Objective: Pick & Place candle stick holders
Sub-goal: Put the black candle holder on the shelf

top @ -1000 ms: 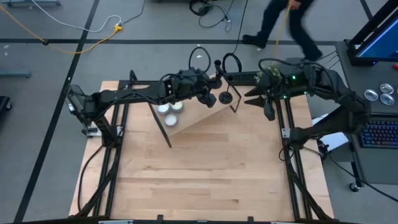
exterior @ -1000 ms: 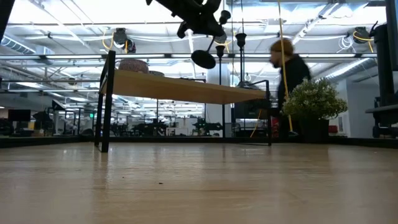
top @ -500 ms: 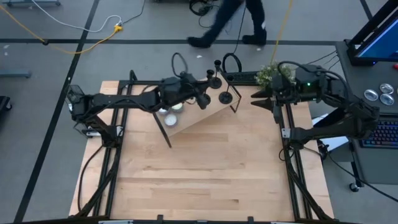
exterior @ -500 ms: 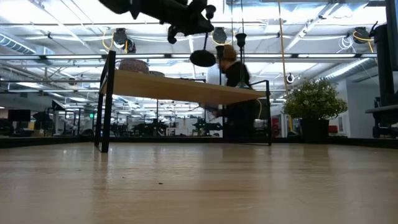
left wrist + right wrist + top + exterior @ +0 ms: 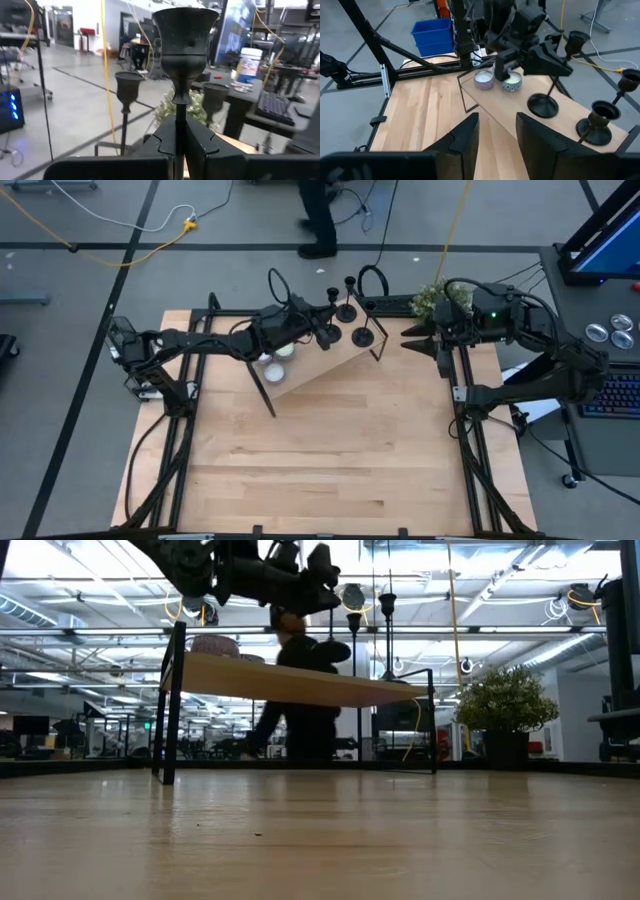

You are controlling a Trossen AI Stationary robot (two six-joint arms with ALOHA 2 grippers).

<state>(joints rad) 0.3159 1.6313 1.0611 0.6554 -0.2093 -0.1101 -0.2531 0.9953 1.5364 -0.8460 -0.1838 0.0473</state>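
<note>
Two holders (image 5: 347, 311) (image 5: 363, 337) on the shelf (image 5: 322, 370), third being placed
Left gripper (image 5: 325, 332) clamps the third holder's (image 5: 184, 47) stem; right gripper (image 5: 428, 342) waits apart, empty.

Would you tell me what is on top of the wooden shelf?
Three tealights and two candle stick holders stand on it; the left pincer grips a third by its stem. The left arm hides part of it.

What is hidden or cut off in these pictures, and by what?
- Left wrist view: the base of the held candle stick holder is hidden behind the left gripper.
- Low view: the shelf board hides the bases of the two standing holders.
- High view: the left arm partly covers the tealights.
- Right wrist view: the picture edge cuts one standing holder.
</note>
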